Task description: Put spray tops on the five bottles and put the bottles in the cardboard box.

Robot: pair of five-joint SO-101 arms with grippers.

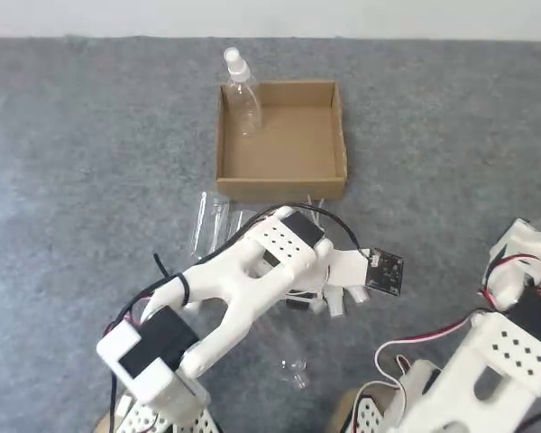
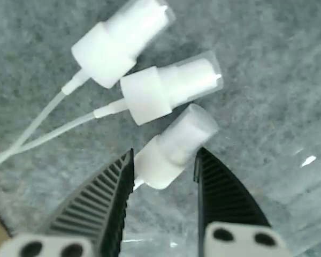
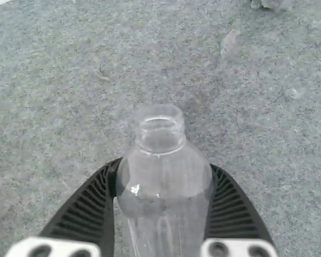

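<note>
Three white spray tops with thin tubes lie side by side on the grey carpet. My left gripper [image 2: 165, 152] is open, its fingers on either side of the nearest spray top [image 2: 174, 145], low over the carpet; the other two spray tops [image 2: 168, 85] lie just beyond. In the high view the left gripper [image 1: 329, 290] sits just in front of the cardboard box [image 1: 279, 185]. My right gripper [image 3: 163, 171] is shut on a clear bottle [image 3: 161, 176] whose neck is open, with no top. One bottle with a spray top [image 1: 242, 95] leans in the box's back left corner.
Clear bottles [image 1: 212, 221] lie on the carpet in front of the box's left corner. Another clear bottle [image 1: 293, 370] lies close to the left arm's base. The right arm [image 1: 514, 352] stands at the lower right. Open carpet lies to the left of and behind the box.
</note>
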